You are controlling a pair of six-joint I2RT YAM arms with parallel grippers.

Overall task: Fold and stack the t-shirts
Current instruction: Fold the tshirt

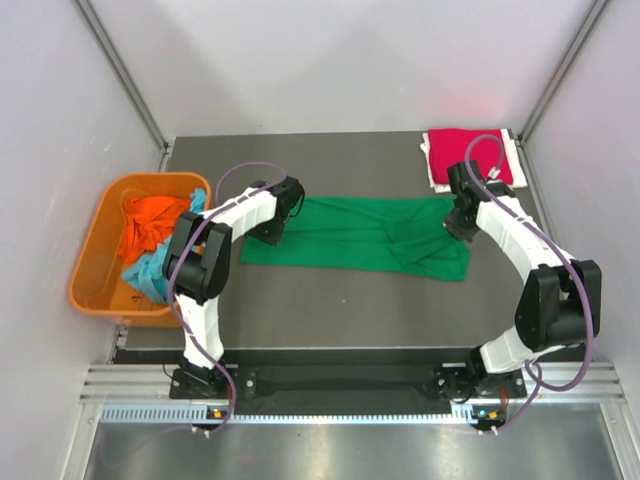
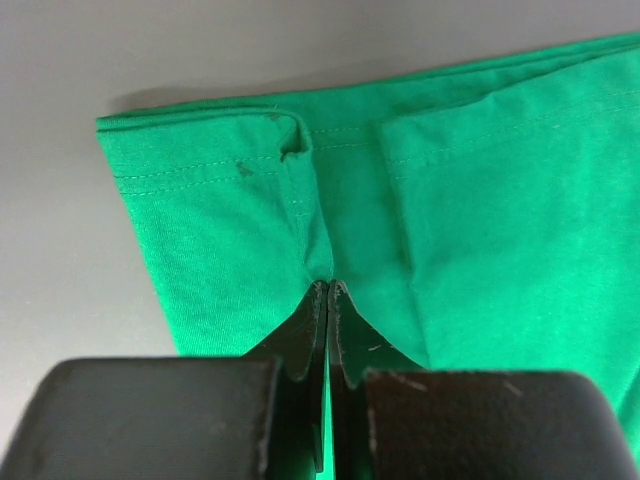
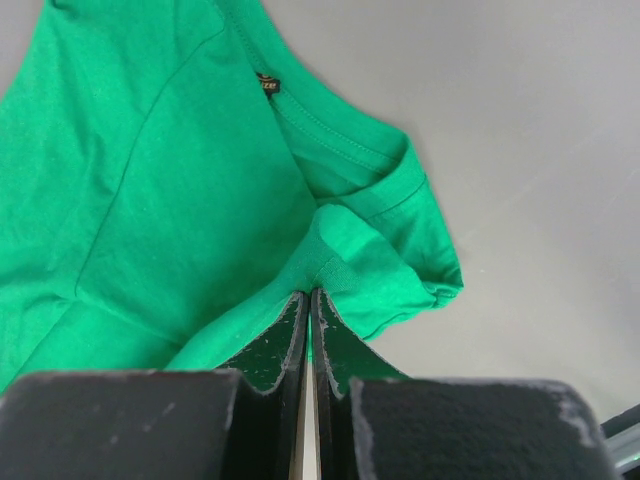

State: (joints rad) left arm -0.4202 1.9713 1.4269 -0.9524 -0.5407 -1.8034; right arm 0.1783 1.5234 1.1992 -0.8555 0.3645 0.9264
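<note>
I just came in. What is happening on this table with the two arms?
The two robot arms are folding a green t-shirt. It lies on the table, folded into a long strip. The left gripper is shut on the cloth at its left end, and the right gripper is shut on the cloth near the collar at the right end. A red t-shirt lies folded at the far right corner. An orange t-shirt and a light blue t-shirt lie crumpled in the orange tub on the left.

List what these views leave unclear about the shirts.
1. Top view: shirt count in the rigid orange plastic tub; orange cloth and light blue cloth are bunched.
2. Top view: white item under the folded crimson red t-shirt; mostly covered.
3. Wrist views: outline of the bright green cloth t-shirt; cut by frame edges.
</note>
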